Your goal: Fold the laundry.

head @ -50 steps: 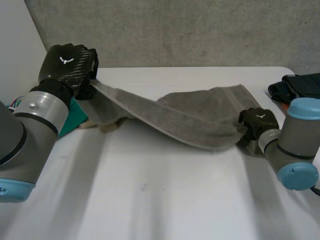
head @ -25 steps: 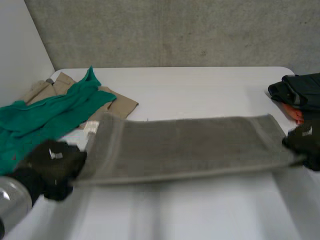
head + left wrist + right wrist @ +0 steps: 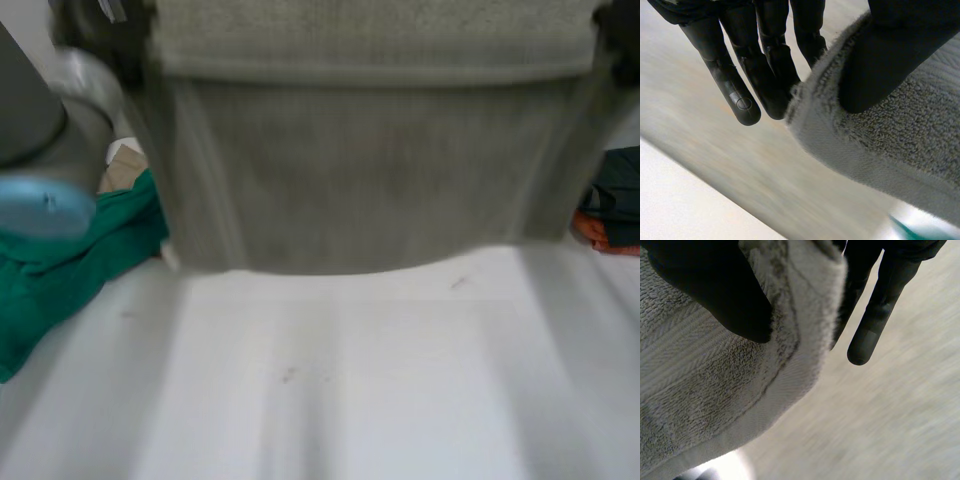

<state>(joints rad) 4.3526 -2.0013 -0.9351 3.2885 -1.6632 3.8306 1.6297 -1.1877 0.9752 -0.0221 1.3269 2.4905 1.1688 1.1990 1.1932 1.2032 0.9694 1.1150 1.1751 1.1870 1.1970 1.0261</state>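
A grey towel hangs spread wide above the white table, held up by its two upper corners. My left hand is at the towel's upper left corner; in the left wrist view its thumb presses the towel's corner against the fingers behind it. My right hand is at the upper right corner; in the right wrist view its thumb pins the towel's edge against the fingers.
A green garment lies over a tan cloth at the table's left. Dark clothes with something orange sit at the right edge. The table's front lies bare under the towel.
Both hands have swung the towel up from low over the table to high in front of the camera, where it now hangs stretched flat. A second ago it was already spread flat between them.
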